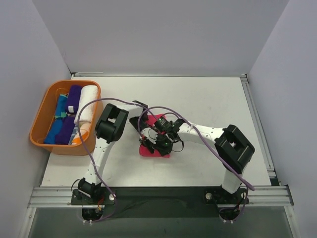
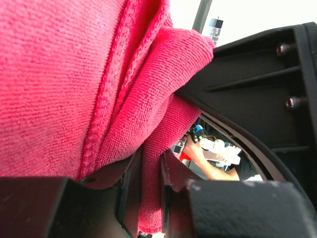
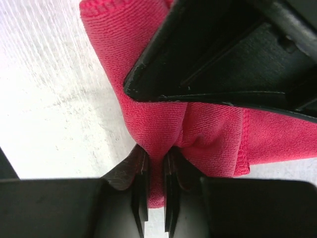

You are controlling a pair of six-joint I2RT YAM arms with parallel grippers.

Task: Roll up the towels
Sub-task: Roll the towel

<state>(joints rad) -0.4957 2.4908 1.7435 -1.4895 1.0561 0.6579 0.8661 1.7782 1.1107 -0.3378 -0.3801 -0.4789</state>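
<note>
Top external view: the hot pink towel (image 1: 148, 150) lies bunched near the middle of the white table (image 1: 213, 99), under both wrists. In the left wrist view, the left gripper (image 2: 148, 193) is narrowly clamped on a hanging fold of it. In the right wrist view, the right gripper (image 3: 156, 183) pinches another fold just above the tabletop. A purple towel (image 1: 74, 94), a white towel (image 1: 89, 99) and a blue towel (image 1: 59, 111) sit in the orange basket (image 1: 39, 119) at the table's left edge.

No text, label or number is readable anywhere.
</note>
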